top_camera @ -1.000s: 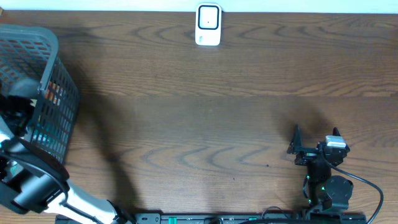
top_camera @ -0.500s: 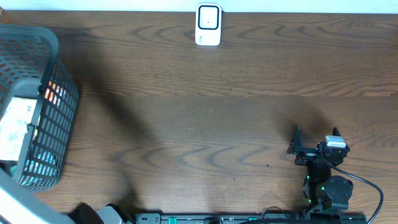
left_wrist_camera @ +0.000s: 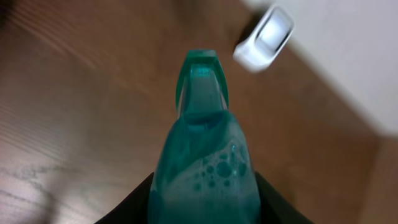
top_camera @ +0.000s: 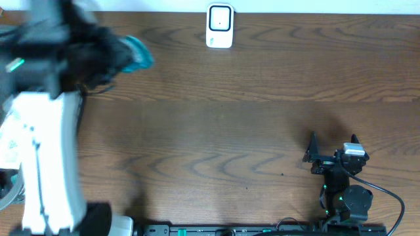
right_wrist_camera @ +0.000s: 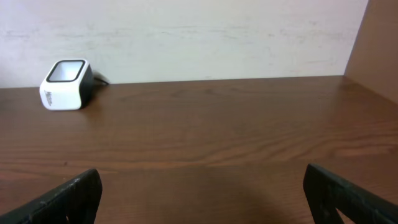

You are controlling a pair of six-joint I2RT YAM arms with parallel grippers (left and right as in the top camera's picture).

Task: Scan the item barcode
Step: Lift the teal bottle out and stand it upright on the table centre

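Note:
A teal, see-through bottle (top_camera: 136, 54) of bubbly liquid is held above the table at the back left, with my left gripper (top_camera: 113, 58) shut on its body. In the left wrist view the bottle (left_wrist_camera: 203, 155) fills the middle, its cap pointing away, and the dark fingers (left_wrist_camera: 134, 208) press on both of its sides. No barcode shows on it. The white scanner (top_camera: 220, 26) stands at the back edge, to the right of the bottle, and also appears as the scanner (left_wrist_camera: 266, 38) beyond the cap. My right gripper (top_camera: 333, 152) rests open near the front right with nothing in it.
My raised left arm (top_camera: 46, 157) covers most of the table's left side, with a white package (top_camera: 6, 141) showing at the left edge beside it. From the right wrist, the scanner (right_wrist_camera: 65, 84) stands far left against a pale wall (right_wrist_camera: 205, 37).
My left arm has risen from the basket at the left with the teal bottle and swung towards the back, now covering the basket. The right arm has not moved.

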